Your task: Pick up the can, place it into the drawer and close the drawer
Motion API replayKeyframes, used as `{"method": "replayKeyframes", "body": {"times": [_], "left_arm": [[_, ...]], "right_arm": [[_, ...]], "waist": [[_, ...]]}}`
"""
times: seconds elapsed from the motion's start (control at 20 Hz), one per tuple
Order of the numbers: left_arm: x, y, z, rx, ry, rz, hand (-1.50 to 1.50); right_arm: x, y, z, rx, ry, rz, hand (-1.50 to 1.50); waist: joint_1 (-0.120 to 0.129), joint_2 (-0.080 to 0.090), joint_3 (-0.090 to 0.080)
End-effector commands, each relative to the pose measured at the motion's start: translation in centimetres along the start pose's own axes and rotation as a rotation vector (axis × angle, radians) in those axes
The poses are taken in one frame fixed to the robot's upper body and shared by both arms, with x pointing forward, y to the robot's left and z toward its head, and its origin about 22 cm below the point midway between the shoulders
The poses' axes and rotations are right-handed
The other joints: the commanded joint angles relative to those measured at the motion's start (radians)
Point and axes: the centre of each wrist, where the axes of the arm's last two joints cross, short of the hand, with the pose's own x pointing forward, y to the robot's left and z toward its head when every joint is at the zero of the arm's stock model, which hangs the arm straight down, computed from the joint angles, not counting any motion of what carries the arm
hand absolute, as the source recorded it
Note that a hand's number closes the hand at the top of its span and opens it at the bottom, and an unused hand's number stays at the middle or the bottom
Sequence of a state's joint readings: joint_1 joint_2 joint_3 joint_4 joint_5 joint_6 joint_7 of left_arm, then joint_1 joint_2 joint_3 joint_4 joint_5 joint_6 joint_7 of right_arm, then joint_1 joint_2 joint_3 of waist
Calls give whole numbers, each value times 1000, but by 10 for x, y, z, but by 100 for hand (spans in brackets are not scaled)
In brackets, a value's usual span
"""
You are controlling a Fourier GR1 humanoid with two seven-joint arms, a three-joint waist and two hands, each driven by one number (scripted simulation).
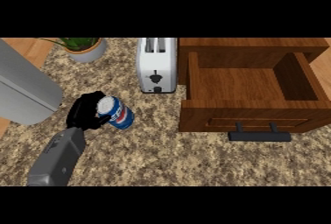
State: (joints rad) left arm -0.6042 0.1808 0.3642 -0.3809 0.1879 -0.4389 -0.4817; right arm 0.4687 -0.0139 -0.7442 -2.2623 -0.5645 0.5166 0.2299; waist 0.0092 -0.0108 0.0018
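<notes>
My left hand [84,111], black, fingers curled round the blue can [119,114]. Can is a tilted cylinder with a white top, at the left of the speckled stone counter [168,157]. Boxy wooden drawer [249,83] is open, well apart on the right.

Bright even light, soft shadows

Bare counter [168,151] lies between the can [119,114] in my left hand [84,111] and the open drawer [245,114]. The toaster [157,65] flanks its left wall.
</notes>
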Motion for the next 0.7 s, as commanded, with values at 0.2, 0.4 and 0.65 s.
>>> {"method": "replayKeyframes", "body": {"times": [0.2,0.4,0.65], "left_arm": [[11,-84,-32,60,-159,-53,150],[54,-106,-42,48,-171,-75,150],[101,-150,-42,32,-183,-86,150]], "right_arm": [[7,-7,3,-12,-3,-12,-150],[-6,-7,12,-10,-1,-7,-150],[7,5,9,-7,0,0,-150]], "waist": [[12,-7,1],[9,-6,1],[-1,-1,0]]}}
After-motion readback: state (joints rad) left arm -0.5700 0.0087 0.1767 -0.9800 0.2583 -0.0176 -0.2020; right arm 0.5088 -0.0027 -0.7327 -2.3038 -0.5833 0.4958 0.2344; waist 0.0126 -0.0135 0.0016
